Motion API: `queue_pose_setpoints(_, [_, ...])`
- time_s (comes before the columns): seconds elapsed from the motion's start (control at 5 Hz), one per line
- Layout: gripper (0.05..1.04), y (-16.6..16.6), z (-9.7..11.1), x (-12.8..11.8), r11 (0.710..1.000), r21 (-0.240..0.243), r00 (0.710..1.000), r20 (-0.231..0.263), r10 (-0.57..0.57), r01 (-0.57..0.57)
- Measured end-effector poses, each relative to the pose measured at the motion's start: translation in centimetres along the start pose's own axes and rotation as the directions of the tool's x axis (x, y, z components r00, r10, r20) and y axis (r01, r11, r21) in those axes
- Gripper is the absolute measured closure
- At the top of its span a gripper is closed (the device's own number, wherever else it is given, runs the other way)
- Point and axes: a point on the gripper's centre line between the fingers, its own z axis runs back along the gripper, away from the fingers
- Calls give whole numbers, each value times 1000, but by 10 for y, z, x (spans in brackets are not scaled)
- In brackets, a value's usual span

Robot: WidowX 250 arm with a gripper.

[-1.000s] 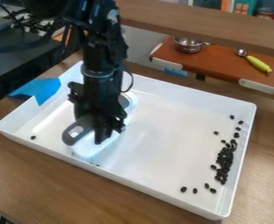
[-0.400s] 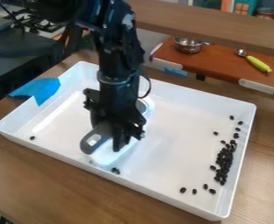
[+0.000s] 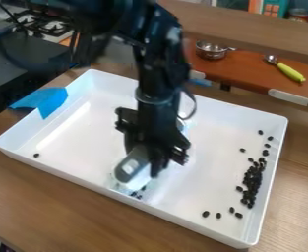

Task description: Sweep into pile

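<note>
Kind of place: a robot lab, by the look of it, with a small kitchen mock-up
Robot arm (image 3: 159,74): black, coming in from the top edge over a wooden table (image 3: 57,199)
Stove (image 3: 53,28): dark burner grates, upper left of the frame
Shelf (image 3: 248,74): reddish-brown, upper right, with white-covered corners
Cookware: a small metal pot (image 3: 210,51) and a spoon with a yellow-green handle (image 3: 290,72), both on that shelf
Blue tape (image 3: 49,100): a makeshift touch, left side

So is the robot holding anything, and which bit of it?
Yes, the gripper has a sweeping tool by its grey handle, seemingly near the middle, with the handle's rounded end sticking out.
</note>
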Motion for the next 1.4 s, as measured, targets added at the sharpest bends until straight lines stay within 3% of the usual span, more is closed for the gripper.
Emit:
queue_pose_setpoints(0.4, [593,-27,-3,6,998,-54,999,-41,35,-37])
queue_pose_setpoints(0.8, [593,-45,11,14,991,-127,998,-48,28,-34])
queue_pose_setpoints(1.2, [593,-55,6,27,970,-238,999,-9,45,-46])
queue_pose_setpoints(1.4, [593,-59,4,33,963,-262,998,5,60,-56])
